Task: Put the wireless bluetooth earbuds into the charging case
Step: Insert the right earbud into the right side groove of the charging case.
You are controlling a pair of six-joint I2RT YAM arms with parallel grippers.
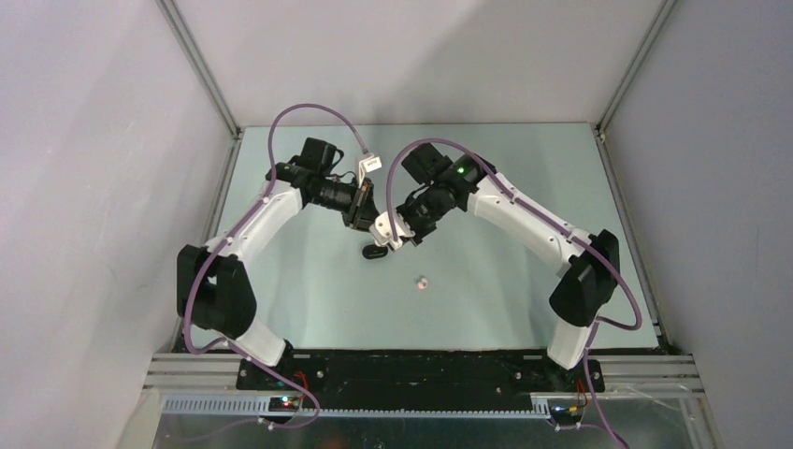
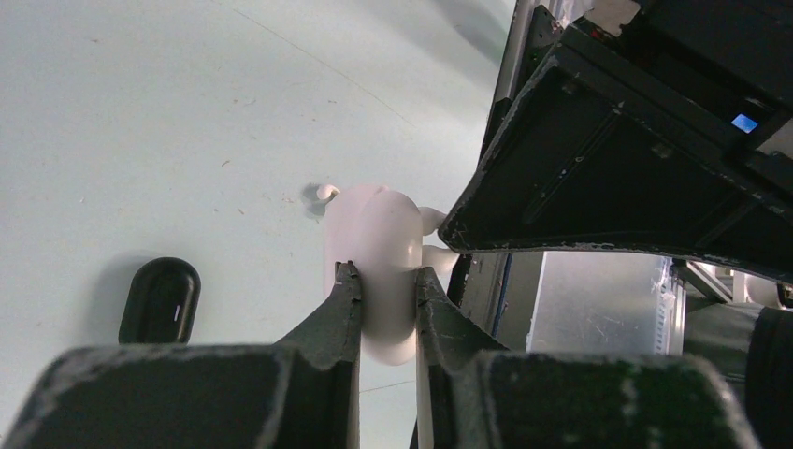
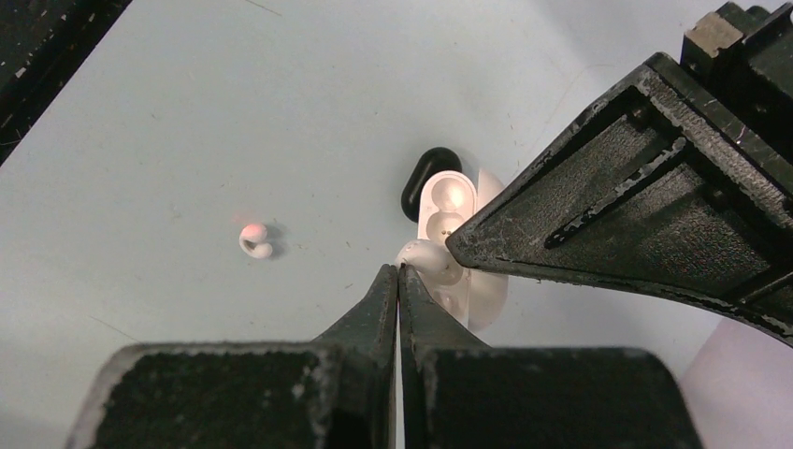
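The right gripper (image 3: 399, 278) has its fingers pressed together with no gap. A white earbud (image 3: 423, 253) sits just off their tips, touching or nearly so; whether it is pinched I cannot tell. That bud is at the near rim of the white charging case (image 3: 449, 208), which stands open with its wells showing. The left gripper (image 2: 386, 274) is clamped on a thin part of the case. All this is near the middle of the table (image 1: 524, 187), well apart from the side walls (image 1: 93, 187). A black case (image 3: 425, 178) lies on the table, well below the white one. A second white earbud (image 3: 254, 241) rests alone on the table, nearer the arm bases. The two grippers crowd each other, with the left one's body filling the right side of the right wrist view
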